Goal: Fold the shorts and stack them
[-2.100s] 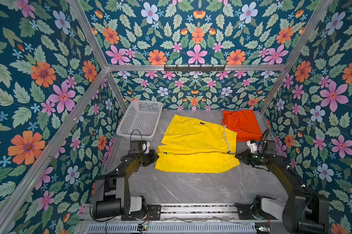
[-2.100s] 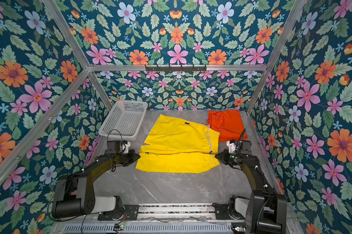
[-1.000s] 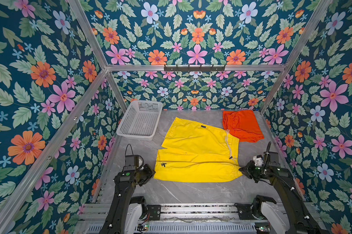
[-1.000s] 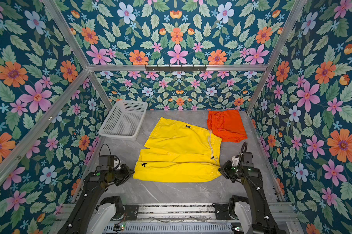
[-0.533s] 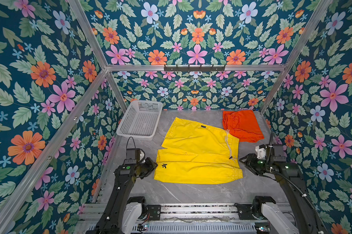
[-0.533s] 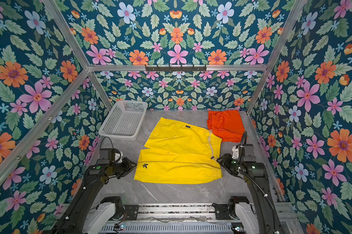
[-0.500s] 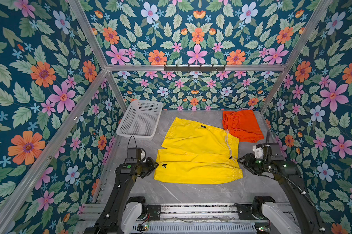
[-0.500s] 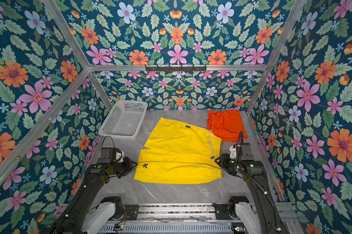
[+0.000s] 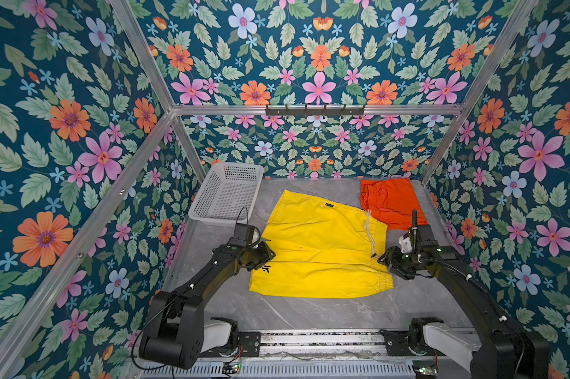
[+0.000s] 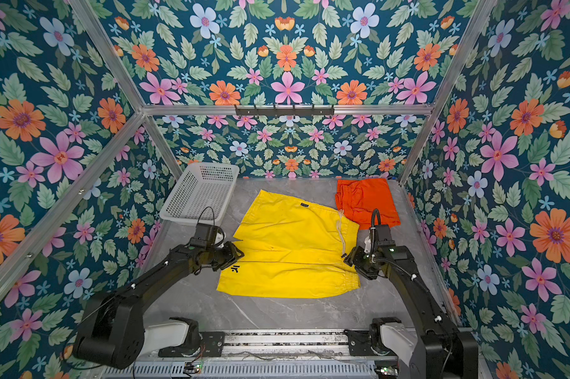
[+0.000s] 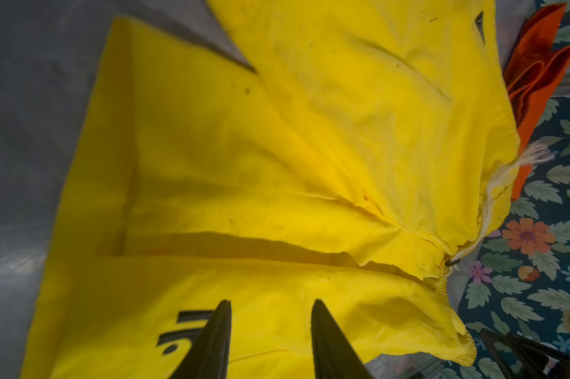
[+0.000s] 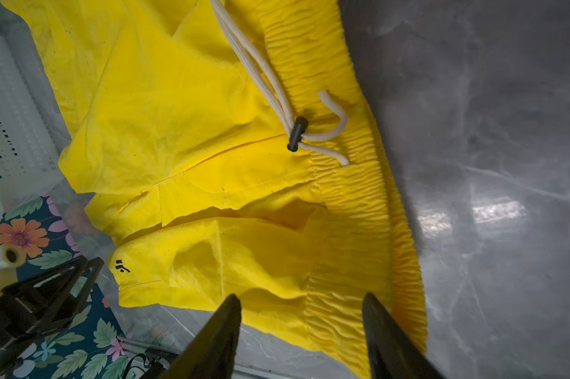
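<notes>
Thin matt yellow cloth shorts (image 9: 316, 242), orange cloth shorts (image 9: 391, 200), perforated white plastic basket (image 9: 211, 193), glossy grey marbled tabletop (image 9: 309, 311)

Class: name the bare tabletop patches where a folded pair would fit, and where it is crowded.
Widest: table strip between yellow shorts and front rail. Too narrow: behind the yellow pair, between basket and orange shorts. Crowded: both yellow ends, at the left tool and right tool.
</notes>
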Robot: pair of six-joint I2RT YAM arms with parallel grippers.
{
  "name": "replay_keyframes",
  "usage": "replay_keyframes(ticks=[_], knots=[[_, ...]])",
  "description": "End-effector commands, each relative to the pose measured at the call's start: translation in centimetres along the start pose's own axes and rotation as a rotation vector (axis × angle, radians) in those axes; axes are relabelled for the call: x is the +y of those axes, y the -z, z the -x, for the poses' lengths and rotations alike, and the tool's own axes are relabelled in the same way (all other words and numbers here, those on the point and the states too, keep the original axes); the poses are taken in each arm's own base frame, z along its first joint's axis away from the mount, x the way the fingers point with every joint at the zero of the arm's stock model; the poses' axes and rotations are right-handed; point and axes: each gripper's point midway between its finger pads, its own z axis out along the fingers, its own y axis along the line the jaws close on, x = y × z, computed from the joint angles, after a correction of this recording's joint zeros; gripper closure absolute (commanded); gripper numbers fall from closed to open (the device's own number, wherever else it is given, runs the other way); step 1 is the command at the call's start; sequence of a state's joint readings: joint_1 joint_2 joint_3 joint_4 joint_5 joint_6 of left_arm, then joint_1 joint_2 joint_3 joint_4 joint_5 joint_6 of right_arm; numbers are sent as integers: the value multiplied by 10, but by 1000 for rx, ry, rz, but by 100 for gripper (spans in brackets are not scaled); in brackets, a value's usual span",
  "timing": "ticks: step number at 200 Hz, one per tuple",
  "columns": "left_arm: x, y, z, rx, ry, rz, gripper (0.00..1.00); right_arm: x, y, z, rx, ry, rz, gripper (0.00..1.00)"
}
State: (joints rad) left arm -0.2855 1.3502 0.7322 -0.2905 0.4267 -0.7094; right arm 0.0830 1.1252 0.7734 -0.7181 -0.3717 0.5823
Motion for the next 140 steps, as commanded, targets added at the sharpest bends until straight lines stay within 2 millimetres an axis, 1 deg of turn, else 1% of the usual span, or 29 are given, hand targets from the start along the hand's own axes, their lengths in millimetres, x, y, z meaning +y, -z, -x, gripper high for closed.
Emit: replay_keyframes(ticks=[1,19,35,58,65,69,84,97,121,136,140], knots=[[-30,-15,30,-71,-75,-76,57,16,-10,32,-73,85,24,40],[-46,-37,43,-56,-104,-100,57,25,-27,54,-81,114,34,41],[-63,-55,58,-60,-133,-126,58,37,-46,66,-60,144,54,42],[-77,-84,80,-71,-142,-146,58,56,-79,80,-29,209,58,43],[-76,-95,83,-65,-140,-132,58,62,-87,84,-21,222,59,43],[-75,-101,84,-59,-141,-127,58,59,-99,84,3,219,46,43],[-69,-120,86,-38,-136,-106,58,64,-119,93,11,235,43,44],[-65,-133,87,-23,-132,-97,58,66,-132,101,20,236,33,44],[-50,-154,89,-13,-121,-52,58,62,-157,114,35,240,-5,45],[-45,-165,90,-5,-117,-37,58,60,-170,124,41,239,-32,45],[-44,-168,92,-6,-117,-32,58,62,-173,127,39,242,-31,45]])
